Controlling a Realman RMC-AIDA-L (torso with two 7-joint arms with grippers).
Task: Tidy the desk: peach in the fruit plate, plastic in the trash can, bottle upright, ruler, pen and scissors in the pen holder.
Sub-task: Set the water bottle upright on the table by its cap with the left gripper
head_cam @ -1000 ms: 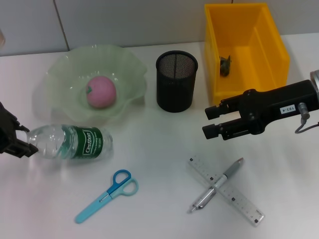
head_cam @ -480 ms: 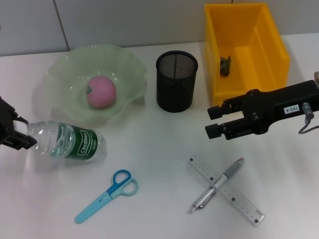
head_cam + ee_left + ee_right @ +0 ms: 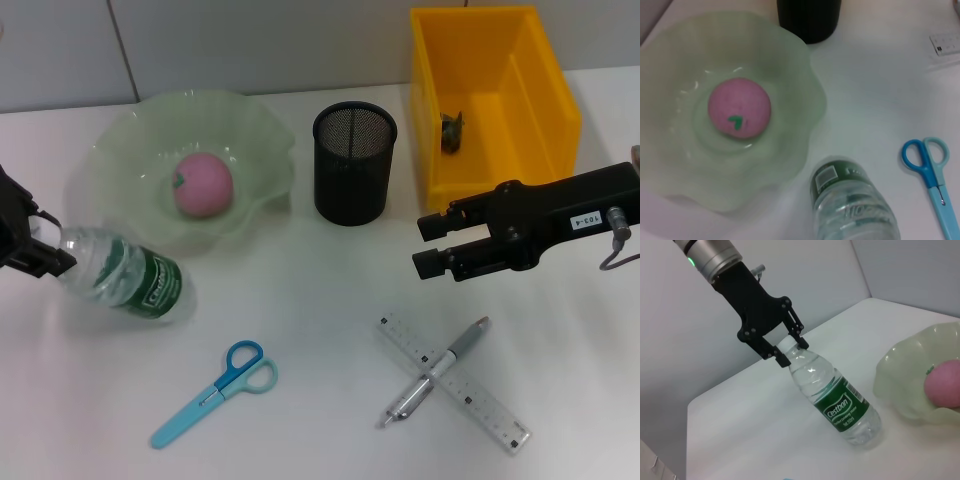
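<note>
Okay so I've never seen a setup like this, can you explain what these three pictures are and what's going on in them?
This is a two-armed robot tidying a white desk. The wide picture comes from a camera on its head; the other two come from cameras on its wrists.

The left gripper grips a water bottle at its cap end and holds it tilted, base on the desk. The right wrist picture shows this from the side. The right gripper hangs open above the desk, holding nothing.

A peach sits in the pale-green fruit plate. Behind are a black mesh pen holder and a yellow trash can with a dark scrap inside. Near the front lie blue scissors and a pen crossed over a clear ruler.
</note>
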